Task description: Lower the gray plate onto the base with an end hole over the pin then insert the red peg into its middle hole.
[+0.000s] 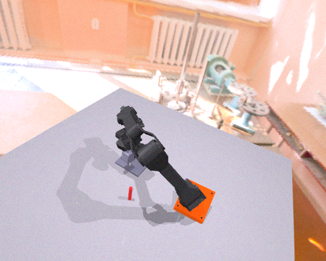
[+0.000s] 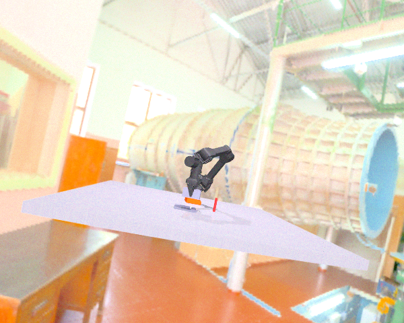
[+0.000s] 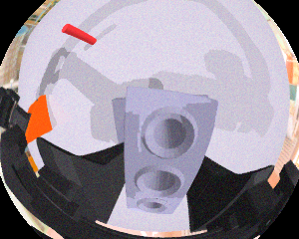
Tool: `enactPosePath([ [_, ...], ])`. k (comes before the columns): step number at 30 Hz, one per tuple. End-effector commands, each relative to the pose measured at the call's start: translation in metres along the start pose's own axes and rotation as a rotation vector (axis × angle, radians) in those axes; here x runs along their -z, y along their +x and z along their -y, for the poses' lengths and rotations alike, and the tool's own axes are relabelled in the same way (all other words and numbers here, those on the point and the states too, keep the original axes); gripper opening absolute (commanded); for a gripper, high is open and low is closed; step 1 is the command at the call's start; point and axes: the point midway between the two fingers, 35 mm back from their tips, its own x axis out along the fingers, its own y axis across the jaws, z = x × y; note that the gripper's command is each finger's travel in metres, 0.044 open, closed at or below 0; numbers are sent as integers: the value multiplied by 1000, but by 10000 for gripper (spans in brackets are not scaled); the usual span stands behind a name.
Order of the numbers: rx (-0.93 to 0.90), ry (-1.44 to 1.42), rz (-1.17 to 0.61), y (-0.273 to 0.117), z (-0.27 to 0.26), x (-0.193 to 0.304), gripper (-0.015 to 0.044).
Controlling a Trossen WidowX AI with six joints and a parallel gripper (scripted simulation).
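Gray plate (image 1: 127, 157) (image 2: 196, 194) (image 3: 205, 129) — gripped in the claw (image 1: 124, 144) (image 2: 190, 192) (image 3: 160, 146), three holes showing in the wrist view; carried above or close by the gray base (image 1: 137, 172) (image 2: 181, 207), exact gap not tellable. Handling: bring an end hole over the pin (image 1: 129, 164) (image 2: 190, 207), level the plate, lower slowly, release only once flat. Red peg (image 1: 130, 193) (image 2: 215, 204) (image 3: 79, 34) — upright, apart, for later.

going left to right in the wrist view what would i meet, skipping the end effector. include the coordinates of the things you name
orange plate (image 1: 206, 206) (image 2: 192, 201) (image 3: 40, 120) → red peg (image 1: 130, 193) (image 2: 215, 204) (image 3: 80, 34) → gray plate (image 1: 126, 156) (image 2: 196, 194) (image 3: 133, 149) with its holes facing the camera
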Motion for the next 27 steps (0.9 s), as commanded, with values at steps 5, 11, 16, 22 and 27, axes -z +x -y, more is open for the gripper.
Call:
enactPosePath([
  [5, -2, 24, -2, 11, -3, 20, 0],
  [11, -2, 24, -2, 11, -2, 20, 0],
  [16, -2, 24, -2, 11, -3, 20, 0],
  [22, -2, 24, -2, 11, -3, 20, 0],
  [27, -2, 24, -2, 11, -3, 20, 0],
])
